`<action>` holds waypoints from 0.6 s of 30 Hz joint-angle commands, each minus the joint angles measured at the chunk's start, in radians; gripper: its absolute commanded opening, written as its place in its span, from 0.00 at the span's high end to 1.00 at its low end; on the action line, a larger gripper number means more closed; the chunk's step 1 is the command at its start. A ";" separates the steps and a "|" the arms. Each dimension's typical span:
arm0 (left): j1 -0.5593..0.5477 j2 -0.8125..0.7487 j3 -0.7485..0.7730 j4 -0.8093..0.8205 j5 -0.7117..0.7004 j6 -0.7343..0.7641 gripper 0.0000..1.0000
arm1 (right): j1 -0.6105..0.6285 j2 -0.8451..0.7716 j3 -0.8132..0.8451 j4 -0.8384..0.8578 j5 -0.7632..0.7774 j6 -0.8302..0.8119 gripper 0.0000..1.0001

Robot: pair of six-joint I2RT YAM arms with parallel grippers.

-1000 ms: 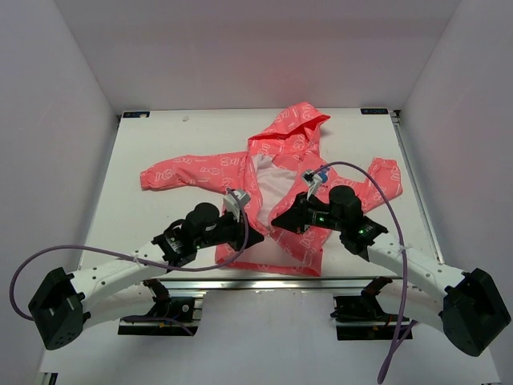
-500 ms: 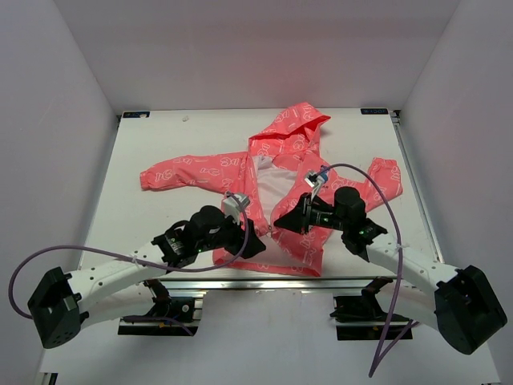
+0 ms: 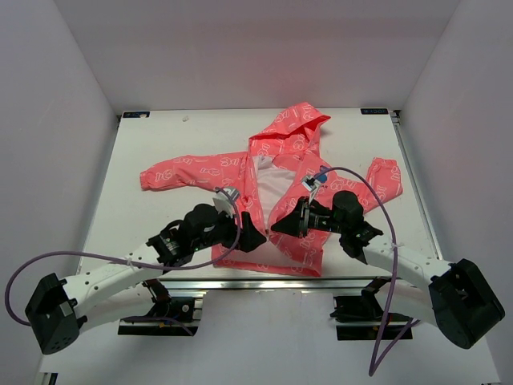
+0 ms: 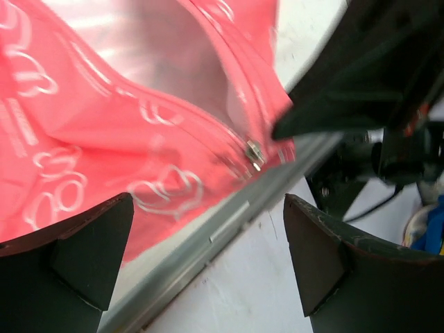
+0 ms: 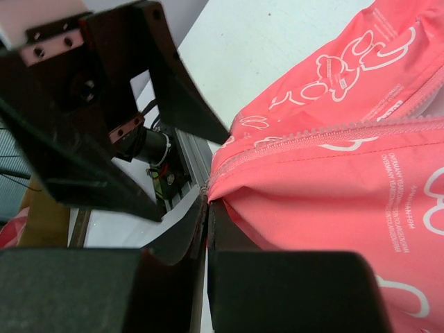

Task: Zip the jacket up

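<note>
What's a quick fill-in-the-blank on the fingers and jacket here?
1. The right fingers are ___ on the jacket's zipper edge.
2. The left fingers are ___, holding nothing.
3. The jacket front lies open; the lining showing inside is ___.
Missing: shut; open; white.

Both arms stretched inward from the near edge, wrists low, nearly meeting at centre. The left gripper [image 3: 252, 238] stood with its fingers spread wide, while the right gripper [image 3: 280, 225] was clamped tight on the jacket's [image 3: 288, 136] edge.
</note>
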 commanded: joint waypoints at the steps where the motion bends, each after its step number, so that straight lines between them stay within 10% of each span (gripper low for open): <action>1: 0.060 0.012 -0.014 0.064 0.043 -0.049 0.02 | 0.006 0.005 -0.001 0.073 -0.029 0.011 1.00; 18: 0.202 0.179 -0.146 0.613 0.520 -0.216 0.34 | 0.010 0.040 0.015 0.076 -0.012 0.003 1.00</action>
